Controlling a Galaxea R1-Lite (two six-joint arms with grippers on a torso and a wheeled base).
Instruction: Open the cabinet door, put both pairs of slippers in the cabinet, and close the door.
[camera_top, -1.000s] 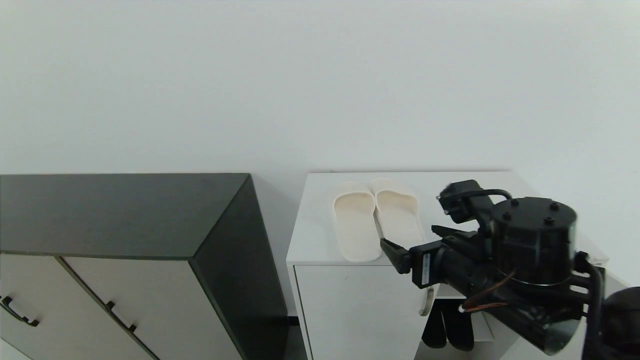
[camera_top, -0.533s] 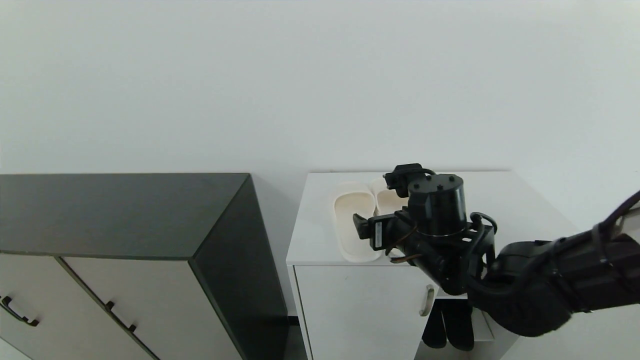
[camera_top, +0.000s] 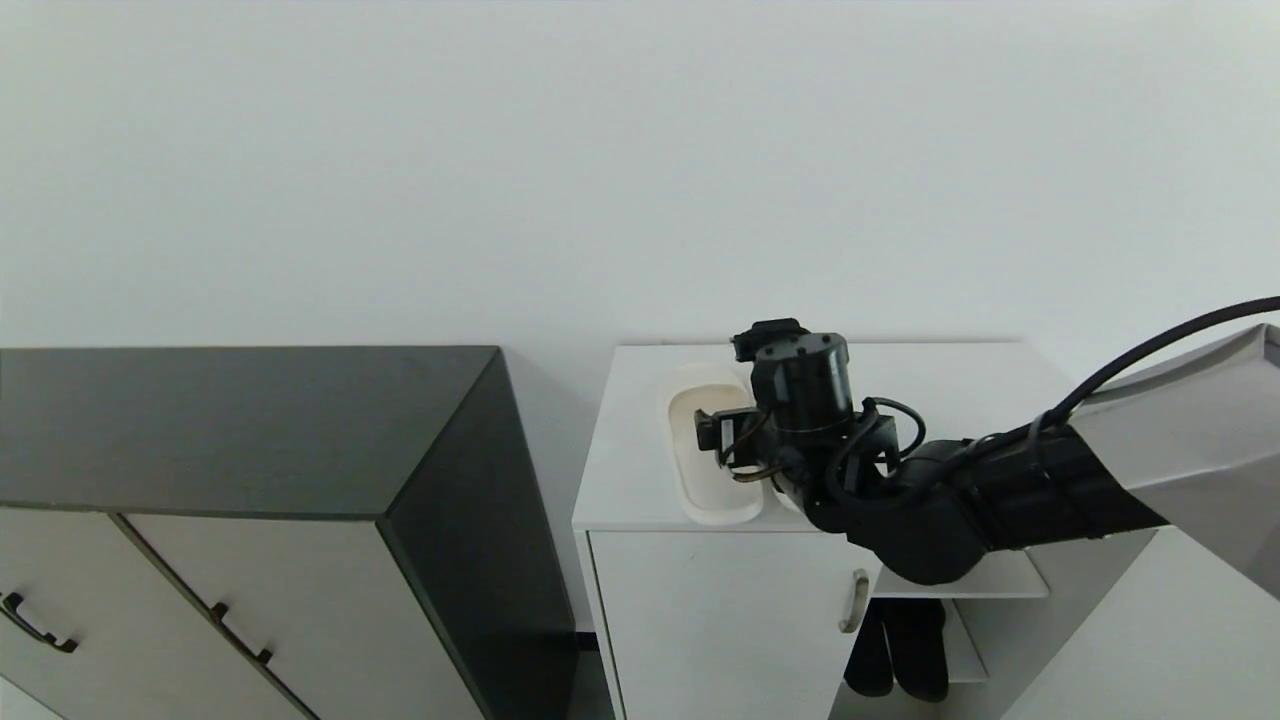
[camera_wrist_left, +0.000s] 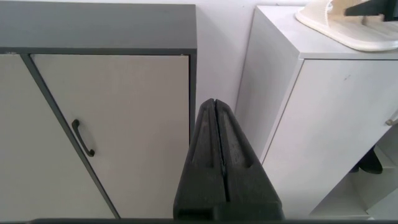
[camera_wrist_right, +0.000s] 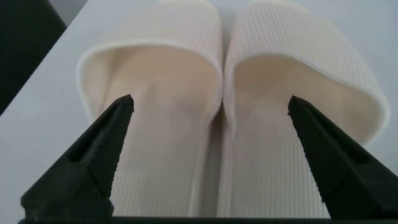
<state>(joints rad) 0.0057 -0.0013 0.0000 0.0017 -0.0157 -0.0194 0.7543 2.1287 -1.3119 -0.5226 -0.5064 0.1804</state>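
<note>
Spread wide and gripping nothing, the right gripper (camera_wrist_right: 209, 102) straddles the pair of cream slippers (camera_wrist_right: 161, 130) lying side by side on the white cabinet (camera_top: 625, 480) top, towards its left front corner; the left gripper (camera_wrist_left: 217, 143) is closed.

Mostly matt surfaces, looking like plastic, foam and laminate.
Cream slippers (camera_wrist_right: 186, 68) are showing finely ribbed, matt foam-like straps and smoother insoles. White cabinet (camera_top: 720, 610) is looking like smooth matt laminated board. Dark cabinet (camera_top: 240, 420) is showing a matt charcoal top, flat beige door panels and dark handles (camera_wrist_left: 83, 138) with a slight sheen. Right end effector (camera_wrist_right: 210, 104) fingers are looking like matt black plastic; left end effector (camera_wrist_left: 214, 106) fingers are showing a grainy, rubbery black face.
</note>
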